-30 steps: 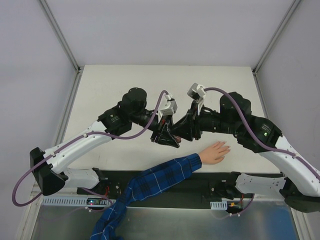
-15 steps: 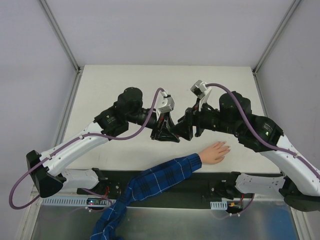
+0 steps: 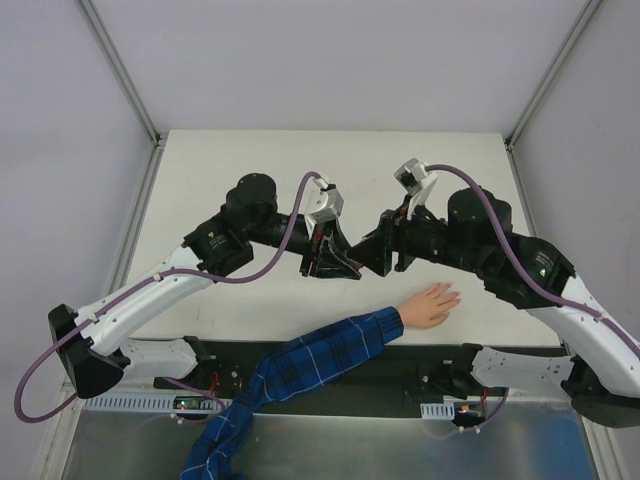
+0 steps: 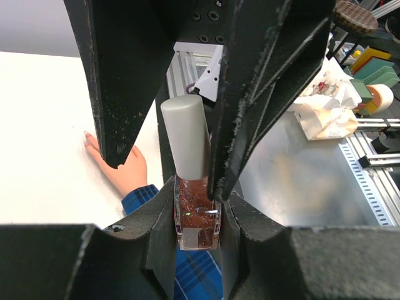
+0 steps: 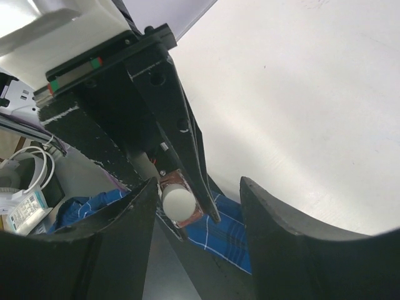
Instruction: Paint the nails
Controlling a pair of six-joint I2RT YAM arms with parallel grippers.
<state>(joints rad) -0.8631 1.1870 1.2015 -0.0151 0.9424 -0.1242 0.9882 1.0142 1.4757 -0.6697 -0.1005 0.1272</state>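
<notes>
My left gripper (image 4: 198, 201) is shut on a small bottle (image 4: 197, 215) of reddish glittery polish with a pale grey cap (image 4: 186, 147). It holds the bottle above the white table, left of the pale hand (image 3: 432, 305). My right gripper (image 5: 197, 187) is open. Its two black fingers (image 4: 119, 81) straddle the cap (image 5: 177, 202), with a gap on one side. The hand lies flat, palm down, its arm in a blue plaid sleeve (image 3: 330, 350). One pinkish nail (image 4: 86, 134) shows at a fingertip. The nails are small but can be made out from above.
The two grippers (image 3: 350, 260) meet nose to nose over the middle of the white table (image 3: 250, 160). A black strip (image 3: 400, 365) runs along the near edge under the sleeve. Off the table stand coloured blocks (image 4: 375, 62), a tape roll (image 4: 382, 97) and a white packet (image 4: 325, 119).
My right gripper has opened off the cap and drawn back a little to the right. The left arm has risen slightly with the bottle. The hand has not moved.
</notes>
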